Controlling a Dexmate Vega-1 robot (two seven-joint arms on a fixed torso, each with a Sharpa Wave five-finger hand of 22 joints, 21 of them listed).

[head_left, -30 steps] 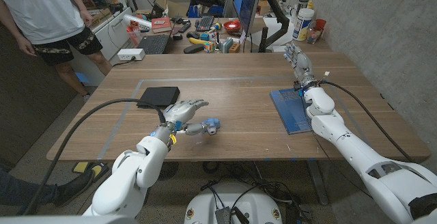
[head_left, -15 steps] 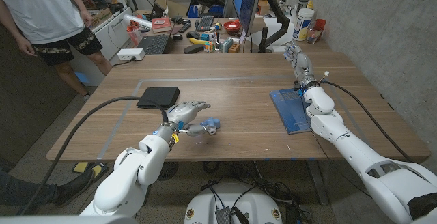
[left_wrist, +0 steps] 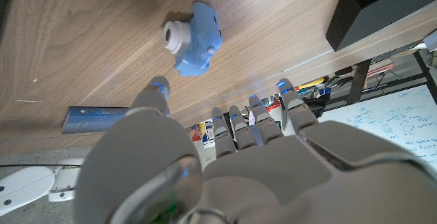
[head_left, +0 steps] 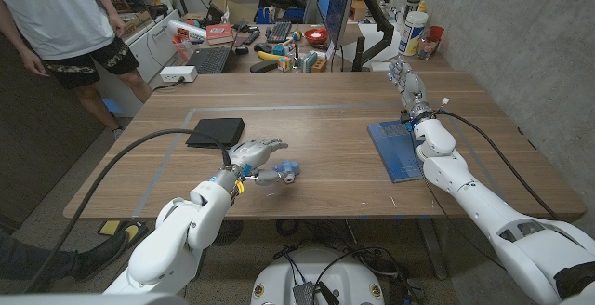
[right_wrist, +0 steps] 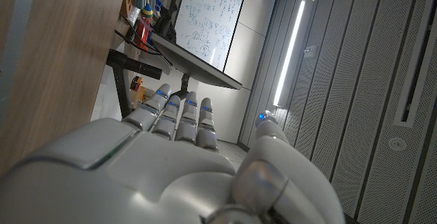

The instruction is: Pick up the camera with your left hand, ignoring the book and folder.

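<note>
The small blue camera (head_left: 288, 171) lay on the desk (head_left: 316, 138), lens sideways, free of any grasp. The left robot hand (head_left: 251, 154) hovered just beside the camera, fingers spread, holding nothing. The black folder (head_left: 216, 132) sat near the camera, beyond that hand. The right robot hand (head_left: 406, 82) stood released, well away from the camera, past the blue book (head_left: 396, 150).

Smooth blue plastic camera (left_wrist: 197, 38) on matt wood-grain table (head_left: 335, 119)

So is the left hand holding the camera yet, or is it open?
Open. The left hand has its fingers spread, and the blue camera lies on the table beyond its fingertips, untouched.
</note>
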